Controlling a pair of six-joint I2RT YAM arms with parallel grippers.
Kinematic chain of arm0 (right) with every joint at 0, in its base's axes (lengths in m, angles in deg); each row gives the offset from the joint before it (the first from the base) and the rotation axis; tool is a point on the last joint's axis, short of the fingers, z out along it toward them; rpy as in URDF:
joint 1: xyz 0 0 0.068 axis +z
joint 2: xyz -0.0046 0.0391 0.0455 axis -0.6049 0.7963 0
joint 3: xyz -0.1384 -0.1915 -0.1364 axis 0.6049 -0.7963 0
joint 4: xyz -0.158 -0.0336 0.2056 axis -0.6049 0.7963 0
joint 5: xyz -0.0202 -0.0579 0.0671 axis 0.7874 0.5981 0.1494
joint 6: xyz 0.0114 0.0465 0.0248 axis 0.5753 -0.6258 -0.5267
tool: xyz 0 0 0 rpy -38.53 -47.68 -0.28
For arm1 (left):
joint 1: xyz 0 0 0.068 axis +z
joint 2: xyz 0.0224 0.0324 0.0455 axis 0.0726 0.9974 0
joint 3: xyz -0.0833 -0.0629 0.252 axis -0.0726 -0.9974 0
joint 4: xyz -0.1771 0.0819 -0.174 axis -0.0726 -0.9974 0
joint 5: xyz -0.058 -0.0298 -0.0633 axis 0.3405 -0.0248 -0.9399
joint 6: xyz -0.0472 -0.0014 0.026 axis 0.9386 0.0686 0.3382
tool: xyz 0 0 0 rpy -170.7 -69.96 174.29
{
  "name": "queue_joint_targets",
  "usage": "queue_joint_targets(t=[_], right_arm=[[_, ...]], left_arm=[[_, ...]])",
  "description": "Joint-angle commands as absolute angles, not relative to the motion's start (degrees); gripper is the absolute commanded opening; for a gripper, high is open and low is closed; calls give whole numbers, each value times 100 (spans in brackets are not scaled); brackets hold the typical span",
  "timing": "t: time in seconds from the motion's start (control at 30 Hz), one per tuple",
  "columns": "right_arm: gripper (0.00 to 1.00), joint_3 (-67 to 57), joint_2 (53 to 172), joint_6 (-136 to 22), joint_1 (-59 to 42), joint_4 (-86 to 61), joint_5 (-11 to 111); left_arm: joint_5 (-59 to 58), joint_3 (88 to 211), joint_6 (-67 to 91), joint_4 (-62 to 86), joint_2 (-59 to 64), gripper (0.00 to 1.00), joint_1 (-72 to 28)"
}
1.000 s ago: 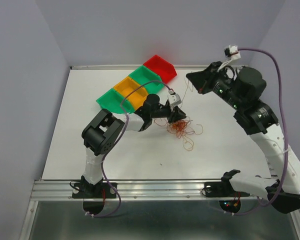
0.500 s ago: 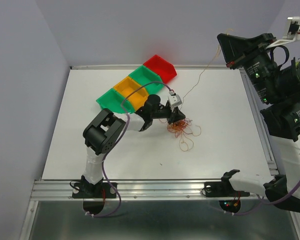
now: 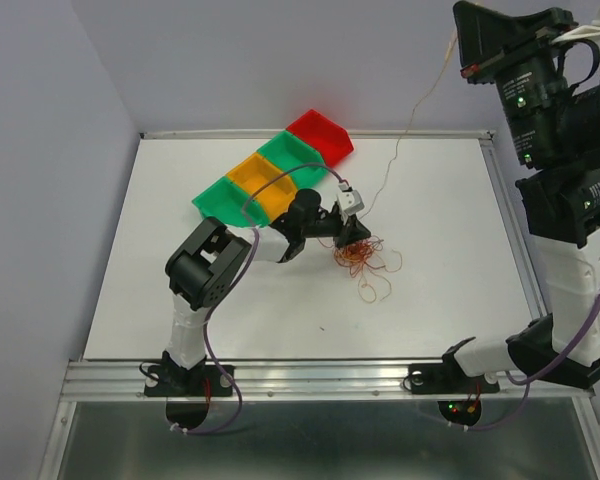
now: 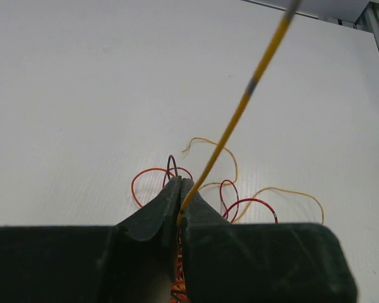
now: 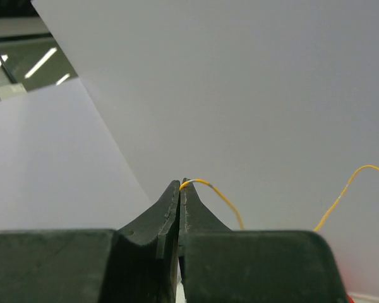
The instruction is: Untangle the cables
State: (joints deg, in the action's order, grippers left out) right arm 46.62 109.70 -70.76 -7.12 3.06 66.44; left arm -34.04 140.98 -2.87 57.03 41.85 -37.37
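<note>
You see the left tool [image 4: 180, 184] pinched narrow on the yellow wire [image 4: 237, 113], low over the cables [image 3: 368, 265] that lie tangled mid-surface [image 3: 180, 300], right of the bins [image 3: 285, 150]. The right tool [image 5: 180, 185], high at far right, clamps the same wire's other end.

left arm [image 3: 205, 275] and right arm [image 3: 560, 270]: black joints, white links, a purple cable [image 3: 209, 352] alongside; left gripper [image 4: 180, 184] dark, wedge-fingered; joint lights [image 3: 520, 101] seemingly green.
</note>
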Motion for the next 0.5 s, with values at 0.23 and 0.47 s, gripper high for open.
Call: queue_joint_targets(t=[0.23, 0.47], right_arm=[[1, 4955, 10899, -6806, -655, -2579, 7152], [0, 3606, 10302, -7070, -655, -2659, 7249]], left_arm=[[-3557, 14258, -281, 5850, 4104, 14, -3758], [-3407, 14179, -386, 5604, 3587, 30, -3662]])
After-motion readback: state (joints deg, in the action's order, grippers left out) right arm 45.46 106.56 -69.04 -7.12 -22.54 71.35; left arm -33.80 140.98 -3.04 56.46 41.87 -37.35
